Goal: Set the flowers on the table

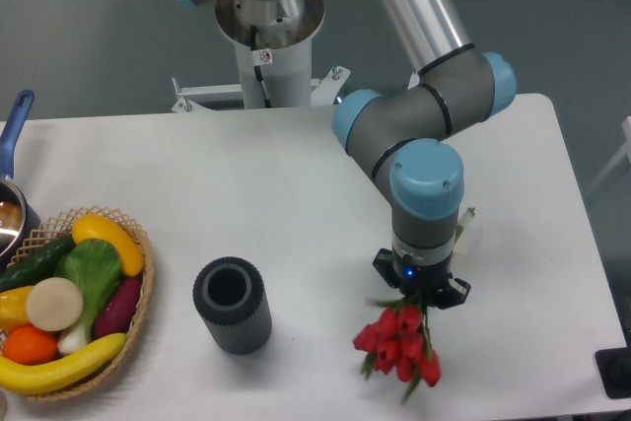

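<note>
Fixed camera, front of the bench: the grey-and-blue arm's two-finger gripper points straight down over the near right part of the large white matte tabletop, its jaws clamped on the small bunch of red tulips with green leaves and pale stems. The bunch lies directly below and slightly toward the camera from the gripper, red buds lowest and nearest the front edge; a pale stem tip seems to show beyond the wrist on the far side, so the long axis looks to run from front to back, tilted head-down. Whether the buds touch the surface cannot be told from this view. The dark ribbed cylinder stands well apart to the left, and the woven basket of fruit and vegetables sits at the far left edge.
</note>
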